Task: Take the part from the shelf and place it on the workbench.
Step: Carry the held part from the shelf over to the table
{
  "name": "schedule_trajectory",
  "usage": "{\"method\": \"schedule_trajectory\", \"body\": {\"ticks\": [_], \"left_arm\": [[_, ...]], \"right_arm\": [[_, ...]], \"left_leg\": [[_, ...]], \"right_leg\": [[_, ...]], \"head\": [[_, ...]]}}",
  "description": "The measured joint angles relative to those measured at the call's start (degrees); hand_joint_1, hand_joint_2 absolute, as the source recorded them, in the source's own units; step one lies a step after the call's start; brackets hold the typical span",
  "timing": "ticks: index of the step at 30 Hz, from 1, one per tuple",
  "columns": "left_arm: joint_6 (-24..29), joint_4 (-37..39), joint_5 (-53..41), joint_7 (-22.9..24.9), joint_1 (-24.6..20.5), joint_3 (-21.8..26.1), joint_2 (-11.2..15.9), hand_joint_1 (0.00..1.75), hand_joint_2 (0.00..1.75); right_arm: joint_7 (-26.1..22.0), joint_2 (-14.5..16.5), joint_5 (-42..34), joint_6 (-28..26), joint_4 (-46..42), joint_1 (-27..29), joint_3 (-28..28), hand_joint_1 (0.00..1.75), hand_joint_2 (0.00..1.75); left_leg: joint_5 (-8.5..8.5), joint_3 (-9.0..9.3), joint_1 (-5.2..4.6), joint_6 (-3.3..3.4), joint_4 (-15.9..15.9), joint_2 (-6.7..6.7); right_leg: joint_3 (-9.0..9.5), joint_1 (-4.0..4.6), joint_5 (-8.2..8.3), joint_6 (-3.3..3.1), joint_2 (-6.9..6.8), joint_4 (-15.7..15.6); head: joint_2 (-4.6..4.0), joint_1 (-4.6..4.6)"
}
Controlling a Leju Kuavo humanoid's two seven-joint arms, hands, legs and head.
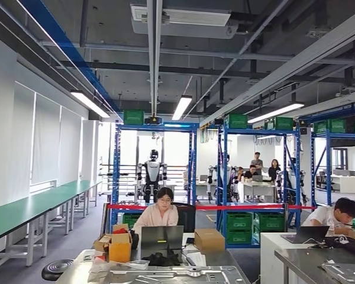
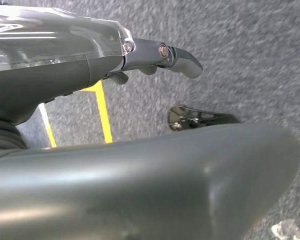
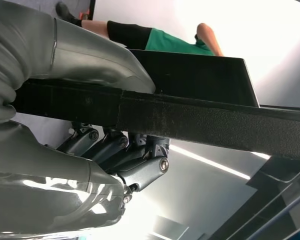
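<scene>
Hanging over the grey floor (image 2: 235,60), left hand (image 2: 148,55) holds nothing, fingers loosely extended. Right hand (image 3: 103,115) grips a flat dark part (image 3: 201,107), thumb above, fingers beneath, its long axis running out past the fingers. Ahead, the table (image 1: 238,273) waits, nearer that right side.

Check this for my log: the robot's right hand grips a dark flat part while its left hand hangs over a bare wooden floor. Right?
Not quite. The left wrist view shows the left robot hand over grey carpet with yellow tape lines, not wood. The right robot hand does grip the dark flat part.
</scene>
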Motion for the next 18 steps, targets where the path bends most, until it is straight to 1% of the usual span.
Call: {"method": "schedule_trajectory", "body": {"ticks": [1,2,4,5,6,7,8,9,10,11,12,13,14,15,16,17,18], "left_arm": [[0.0,0.0,-0.1,0.0,0.0,0.0,0.0,0.0,1.75],[0.0,0.0,-0.2,0.0,0.1,0.0,0.0,0.0,1.75],[0.0,0.0,-0.3,0.0,0.1,0.0,0.0,0.0,1.75],[0.0,0.0,-0.4,0.0,0.0,0.0,0.0,0.0,1.75],[0.0,0.0,-0.4,0.0,0.0,0.0,0.0,0.0,1.75],[0.0,0.0,-0.4,0.0,-0.1,0.0,0.0,0.0,1.75],[0.0,0.0,-0.4,0.0,-0.2,0.0,0.0,0.0,1.75],[0.0,0.0,-0.5,0.0,-0.2,0.0,0.0,0.0,1.75],[0.0,0.0,-0.5,0.0,-0.2,0.0,0.0,0.0,1.75],[0.0,0.0,-0.5,0.0,-0.2,0.0,0.0,0.0,1.75],[0.0,0.0,-0.6,0.0,-0.1,0.0,0.0,0.0,1.75],[-0.1,0.0,-0.6,0.0,-0.1,0.0,0.0,0.0,1.75],[-0.1,0.0,-0.7,0.0,-0.1,0.0,-0.1,0.0,1.75],[-0.1,0.0,-0.7,0.0,-0.1,0.0,-0.2,0.0,1.75],[-0.1,0.0,-0.7,0.0,-0.2,0.0,-0.2,0.0,1.75],[-0.1,0.0,-0.8,0.0,-0.1,0.0,-0.3,0.0,1.75],[0.0,0.0,-0.8,-0.1,-0.1,0.0,-0.3,0.0,1.75]], "right_arm": [[0.1,0.0,-0.2,0.1,0.1,0.0,-0.1,1.75,1.75],[0.1,0.1,-0.5,0.3,0.3,-0.1,-0.2,1.75,1.75],[0.3,0.1,-0.8,0.4,0.5,-0.1,-0.4,1.75,1.75],[0.3,0.1,-0.6,0.4,0.6,-0.1,-0.6,1.75,1.75],[0.3,0.1,-0.3,0.3,0.7,-0.1,-0.7,1.75,1.75],[0.3,0.1,0.0,0.1,0.8,-0.2,-0.8,1.75,1.75],[0.3,0.1,0.3,0.0,0.8,-0.2,-0.9,1.75,1.75],[0.3,0.1,0.4,-0.1,0.9,-0.3,-0.9,1.75,1.75],[0.3,0.1,0.5,-0.1,1.1,-0.2,-1.0,1.75,1.75],[0.3,0.1,0.5,-0.1,1.2,-0.2,-1.0,1.75,1.75],[0.4,0.1,0.5,-0.1,1.3,-0.2,-1.0,1.75,1.75],[0.4,0.1,0.5,-0.1,1.3,-0.2,-1.0,1.75,1.75],[0.4,0.1,0.5,-0.1,1.3,-0.3,-1.0,1.75,1.75],[0.4,0.1,0.5,-0.1,1.3,-0.3,-1.0,1.75,1.75],[0.4,0.1,0.5,-0.1,1.3,-0.4,-0.9,1.75,1.75],[0.3,0.1,0.5,-0.1,1.3,-0.4,-0.9,1.75,1.75],[0.3,0.1,0.6,-0.1,1.3,-0.4,-0.9,1.75,1.75]], "left_leg": [[0.35,0.88,0.04,0.15,-1.8,-0.31],[0.03,1.24,-0.07,0.5,-2.4,-0.54],[-0.25,1.39,-0.33,1.44,-2.5,-0.14],[-0.36,1.54,-0.37,1.84,-2.5,0.06],[-0.46,1.71,-0.35,2.23,-2.6,0.21],[-0.58,1.9,-0.32,2.58,-2.7,0.35],[-0.74,2.06,-0.38,2.84,-2.7,0.46],[-0.9,2.2,-0.46,3.05,-2.7,0.54],[-1.06,2.36,-0.55,3.18,-2.7,0.6],[-1.24,2.57,-0.67,3.27,-2.6,0.62],[-1.44,2.84,-0.78,3.31,-2.6,0.59],[-1.68,3.2,-0.9,3.32,-2.7,0.55],[-1.93,3.58,-0.95,3.29,-2.7,0.52],[-2.16,3.88,-1.03,3.18,-2.8,0.48],[-2.34,4.06,-1.02,3.0,-2.9,0.47],[-2.48,4.13,-0.98,2.77,-3.0,0.49],[-2.57,4.21,-0.97,2.47,-3.2,0.53]], "right_leg": [[-0.14,-0.02,-0.33,0.39,0.24,0.4],[-0.3,-0.03,-0.53,0.7,0.49,0.7],[-0.38,-0.19,-0.73,1.04,0.86,0.8],[-0.47,-0.29,-1.06,1.22,0.83,1.2],[-1.02,-0.37,-1.85,1.43,0.68,2.6],[-2.24,-0.41,-3.12,1.66,0.49,5.1],[-4.11,-0.42,-4.63,1.83,0.28,8.8],[-6.41,-0.44,-6.05,1.93,0.17,13.0],[-8.48,-0.44,-6.82,1.95,0.1,16.4],[-9.75,-0.41,-6.49,1.85,0.06,17.9],[-10.0,-0.35,-5.11,1.61,0.05,17.2],[-9.13,-0.2,-2.77,1.2,0.04,14.3],[-7.66,0.08,-0.33,0.63,0.02,10.2],[-6.19,0.36,1.37,0.07,-0.04,6.6],[-5.04,0.67,2.31,-0.42,-0.09,3.9],[-4.49,0.9,2.34,-0.75,-0.12,2.6],[-4.29,1.01,2.05,-0.94,-0.1,2.2]], "head": [[0.0,-0.01],[0.0,-0.02],[0.0,-0.07],[0.0,-0.07],[0.0,-0.07],[0.0,-0.07],[0.0,-0.07],[0.0,-0.07],[0.0,-0.07],[0.0,-0.07],[0.0,-0.07],[0.0,-0.07],[0.0,-0.07],[0.0,-0.07],[0.01,-0.07],[0.01,-0.07],[0.01,-0.07]]}}
